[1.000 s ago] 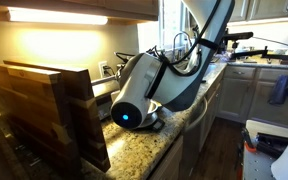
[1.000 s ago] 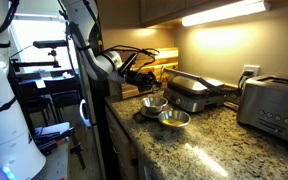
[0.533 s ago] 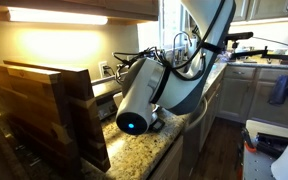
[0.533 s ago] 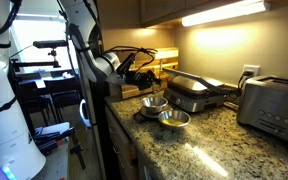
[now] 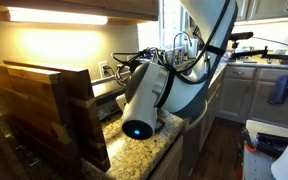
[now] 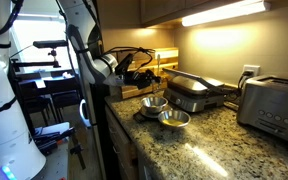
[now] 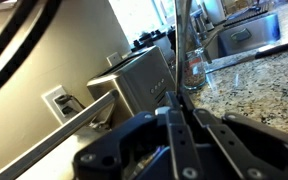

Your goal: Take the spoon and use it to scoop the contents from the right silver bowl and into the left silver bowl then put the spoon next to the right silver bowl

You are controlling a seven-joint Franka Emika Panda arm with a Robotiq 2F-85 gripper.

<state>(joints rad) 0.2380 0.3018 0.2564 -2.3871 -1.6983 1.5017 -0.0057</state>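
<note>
Pincer point(image 7: 175, 116) clenched on the thin metal handle of the spoon point(image 7: 181, 45), which runs straight out between the dark fingers in the wrist view. Beyond it that view shows a toaster point(image 7: 134, 78), a wall socket point(image 7: 56, 101), a small glass point(image 7: 194, 68) and a long dark-handled tool point(image 7: 269, 49) lying on the speckled stone by a sink point(image 7: 246, 32).

In an exterior view the pincer point(image 6: 147, 72) hangs above the tabletop point(image 6: 219, 145) with the spoon point(image 6: 156, 88) pointing down at the steel bowl nearer the arm point(image 6: 154, 103); whether the tip touches the bowl is too small to tell. A second steel bowl point(image 6: 175, 119) sits just beside it, closer to the camera. Which of the two is larger cannot be told. A closed grill press point(image 6: 196, 92) stands just behind the bowls.

In an exterior view the bulky arm point(image 5: 149, 88) blocks pincer, spoon and bowls, with wooden boards point(image 5: 44, 105) standing in front
</note>
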